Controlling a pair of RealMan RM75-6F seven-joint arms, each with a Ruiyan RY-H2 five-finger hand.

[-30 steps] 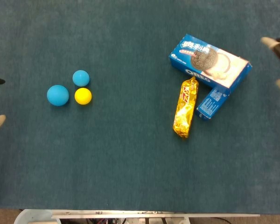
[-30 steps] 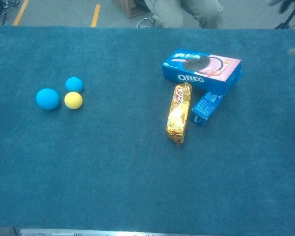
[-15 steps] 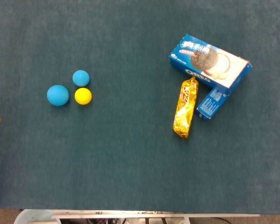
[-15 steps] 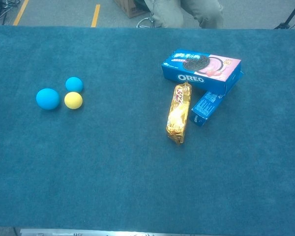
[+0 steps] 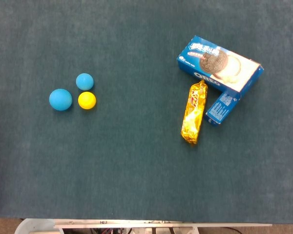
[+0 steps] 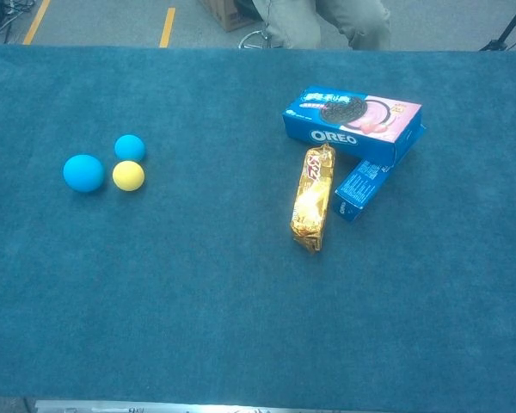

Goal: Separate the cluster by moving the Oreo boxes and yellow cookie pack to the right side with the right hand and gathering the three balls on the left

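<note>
Right of centre in the chest view: large Oreo box point(image 6: 353, 121), white "OREO" on its blue side, cookie pictured on top. Under its lower right corner, and touching it, a small blue box point(image 6: 361, 189), print too small to read. Just left of that, a yellow cookie pack point(image 6: 313, 198), lying lengthwise, top end touching the large box. Far left: big blue ball point(image 6: 84, 173), small blue ball point(image 6: 130, 147), yellow ball point(image 6: 128, 175), bunched close on the teal table point(image 6: 198, 292). Neither hand in view; fingers impossible to tell.
</note>
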